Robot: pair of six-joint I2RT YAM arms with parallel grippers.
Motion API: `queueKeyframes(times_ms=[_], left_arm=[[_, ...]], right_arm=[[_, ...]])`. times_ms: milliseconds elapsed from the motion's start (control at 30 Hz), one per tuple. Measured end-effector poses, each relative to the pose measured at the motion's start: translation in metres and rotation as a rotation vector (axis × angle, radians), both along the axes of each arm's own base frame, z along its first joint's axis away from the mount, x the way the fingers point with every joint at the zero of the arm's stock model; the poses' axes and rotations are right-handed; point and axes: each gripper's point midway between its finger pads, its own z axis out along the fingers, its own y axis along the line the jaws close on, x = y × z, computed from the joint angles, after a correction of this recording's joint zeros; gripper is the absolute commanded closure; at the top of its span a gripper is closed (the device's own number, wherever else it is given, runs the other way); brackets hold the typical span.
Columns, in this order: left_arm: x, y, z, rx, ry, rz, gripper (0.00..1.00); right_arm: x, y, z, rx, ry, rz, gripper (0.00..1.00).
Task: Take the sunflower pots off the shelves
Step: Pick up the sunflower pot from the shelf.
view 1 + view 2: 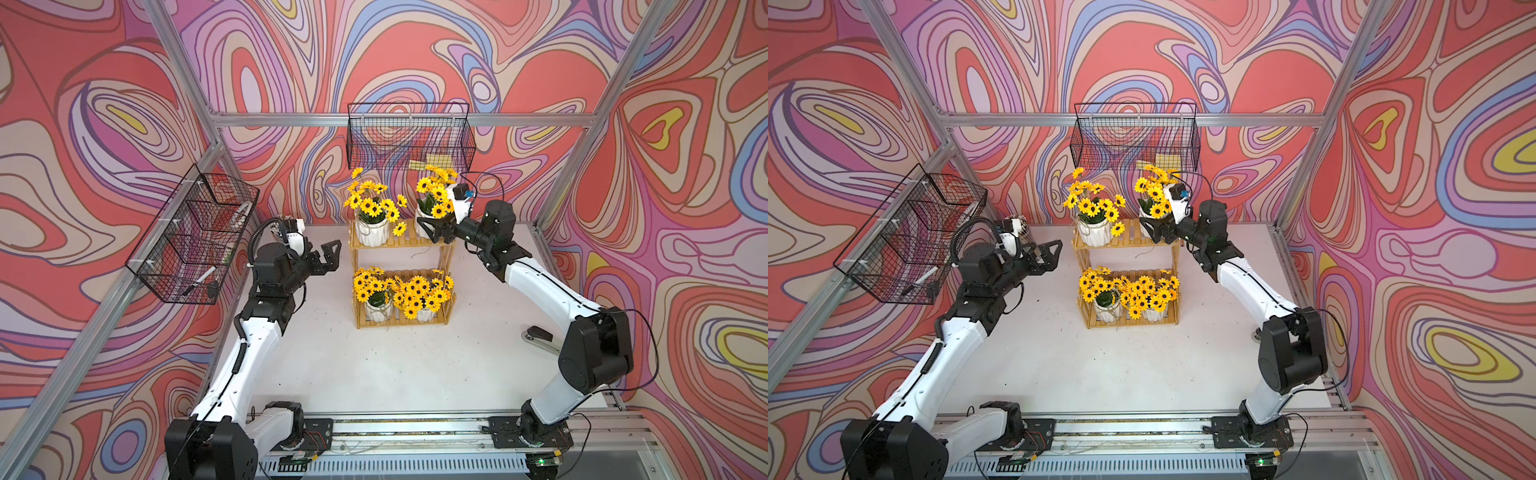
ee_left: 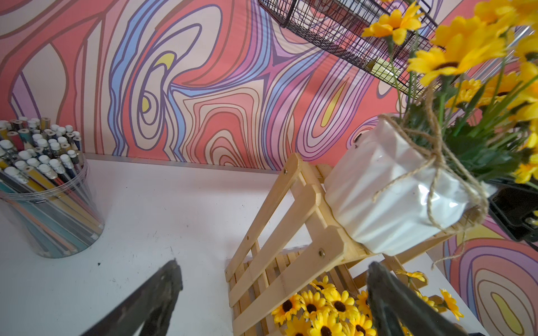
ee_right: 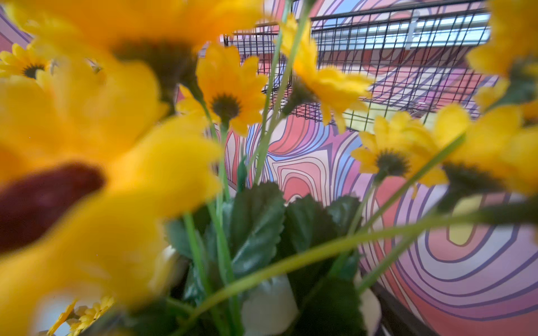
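Robotics laboratory test cell. Enclosed by aluminium framing (image 1: 291, 120) carrying printed swirl-pattern panels (image 1: 104, 124). White tabletop (image 1: 395, 374), with left arm (image 1: 245, 353) and right arm (image 1: 548, 291) bolted to a slotted rail (image 1: 415, 428) amid exposed wiring. Staged props: two wire baskets (image 1: 409, 137) and wooden shelves (image 1: 405, 240) of artificial sunflower pots (image 1: 372, 233).

The shelves (image 2: 334, 241) are smooth pale wood slats, the sunflower pots (image 2: 390, 197) glossy white ribbed ceramic-like shells tied with rough fibrous twine (image 2: 433, 145), the wire baskets (image 2: 334, 26) black metal, the table (image 1: 395, 365) matt white.
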Motion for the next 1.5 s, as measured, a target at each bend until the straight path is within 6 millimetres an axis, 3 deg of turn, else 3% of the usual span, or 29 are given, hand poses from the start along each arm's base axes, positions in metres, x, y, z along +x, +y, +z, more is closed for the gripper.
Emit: queueKeyframes(times_ms=[400,567,700,900,1000,1500], left_arm=[[0.000,0.000,0.000,0.000,0.000,0.000,0.00],[-0.001,0.000,0.002,0.000,-0.005,0.000,0.00],[-0.002,0.000,0.004,-0.001,-0.011,0.000,0.00],[-0.003,0.000,0.006,-0.001,-0.016,0.000,0.00],[-0.003,0.000,0.006,0.000,-0.017,0.000,0.00],[-0.004,0.000,0.007,0.000,-0.019,0.000,0.00]], right_arm=[[0.000,0.004,0.001,-0.033,-0.020,-0.012,0.38],[0.000,0.006,0.002,-0.040,-0.029,-0.015,0.57],[0.000,0.006,0.003,-0.036,-0.033,-0.017,0.79],[-0.001,0.008,0.001,-0.022,-0.021,-0.018,0.95],[-0.001,0.008,0.001,-0.011,-0.026,-0.020,1.00],[-0.012,0.002,0.003,0.014,-0.046,-0.051,1.00]])
